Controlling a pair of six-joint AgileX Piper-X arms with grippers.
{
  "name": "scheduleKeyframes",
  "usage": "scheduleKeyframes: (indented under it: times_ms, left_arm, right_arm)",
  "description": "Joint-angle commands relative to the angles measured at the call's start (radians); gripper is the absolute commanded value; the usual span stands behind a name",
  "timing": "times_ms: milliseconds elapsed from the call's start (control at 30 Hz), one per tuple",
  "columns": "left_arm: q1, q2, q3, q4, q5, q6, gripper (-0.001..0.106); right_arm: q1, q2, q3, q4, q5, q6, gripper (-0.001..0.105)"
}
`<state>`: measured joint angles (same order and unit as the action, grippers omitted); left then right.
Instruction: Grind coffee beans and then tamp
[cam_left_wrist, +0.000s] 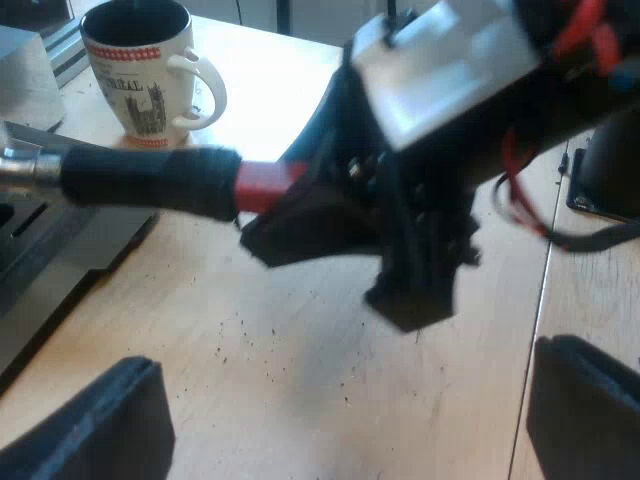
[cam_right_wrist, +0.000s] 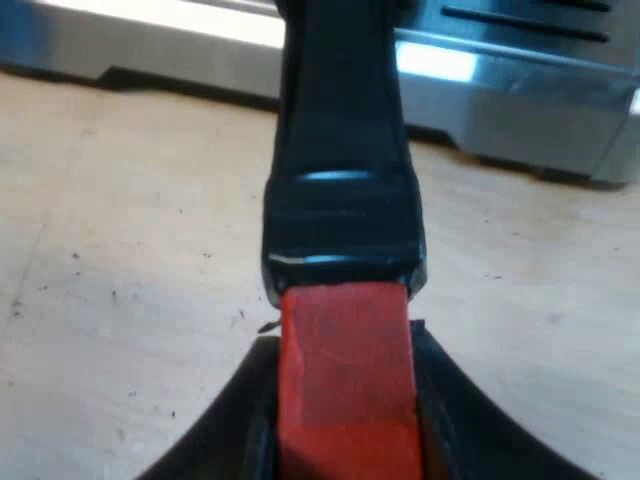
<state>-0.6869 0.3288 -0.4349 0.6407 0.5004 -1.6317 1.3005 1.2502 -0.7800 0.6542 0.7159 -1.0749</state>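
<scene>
The mug (cam_left_wrist: 140, 75) is white with a red-checked rim band and dark print, possibly a building. The handle (cam_left_wrist: 150, 180) is black, ending red. The table (cam_left_wrist: 300, 380) is pale, dark-specked wood. The espresso machine (cam_right_wrist: 520, 110) is silver-grey.

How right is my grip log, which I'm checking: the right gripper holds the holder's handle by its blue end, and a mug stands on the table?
One slip: the end is red, not blue, as the right wrist view shows. The right gripper holds the holder's handle there, and the mug stands on the table.
</scene>
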Motion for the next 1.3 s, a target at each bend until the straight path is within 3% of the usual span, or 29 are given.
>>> scheduleKeyframes:
  times_ms: [33, 233, 333, 433, 567, 633, 867, 900, 1133, 1300]
  left_arm:
    - [-0.005, -0.004, -0.005, -0.022, 0.006, -0.002, 0.074]
    - [-0.005, -0.004, -0.005, -0.071, -0.040, -0.002, 0.074]
    - [-0.005, -0.004, -0.007, -0.075, -0.093, -0.002, 0.074]
    - [-0.005, -0.004, -0.016, -0.071, -0.109, -0.002, 0.074]
    - [-0.005, -0.004, -0.017, -0.071, -0.145, -0.002, 0.074]
    - [-0.005, -0.004, -0.017, -0.071, -0.147, -0.002, 0.074]
    - [-0.005, 0.006, -0.017, -0.005, -0.167, -0.008, 0.077]
    - [-0.005, 0.030, -0.017, 0.021, -0.164, -0.008, 0.082]
    - [-0.005, 0.155, -0.017, 0.034, -0.152, -0.008, 0.082]
    - [-0.005, 0.227, -0.017, 0.029, -0.221, 0.009, 0.082]
  right_arm:
    - [0.025, -0.039, -0.011, 0.025, 0.051, 0.008, 0.000]
    - [0.091, -0.113, -0.005, 0.111, 0.036, 0.001, 0.000]
    - [0.104, -0.161, 0.017, 0.113, 0.005, -0.028, 0.000]
    - [0.107, -0.213, 0.056, 0.090, -0.050, -0.092, 0.000]
    - [0.107, -0.257, 0.129, -0.055, -0.189, -0.245, 0.000]
    - [0.107, -0.254, 0.151, -0.101, -0.220, -0.276, 0.000]
    - [0.107, -0.219, 0.205, -0.131, -0.224, -0.277, 0.000]
    - [0.107, -0.213, 0.212, -0.135, -0.224, -0.277, 0.000]
    - [0.105, -0.082, 0.251, -0.186, -0.269, -0.259, 0.000]
    - [0.081, -0.001, 0.251, -0.194, -0.301, -0.205, 0.000]
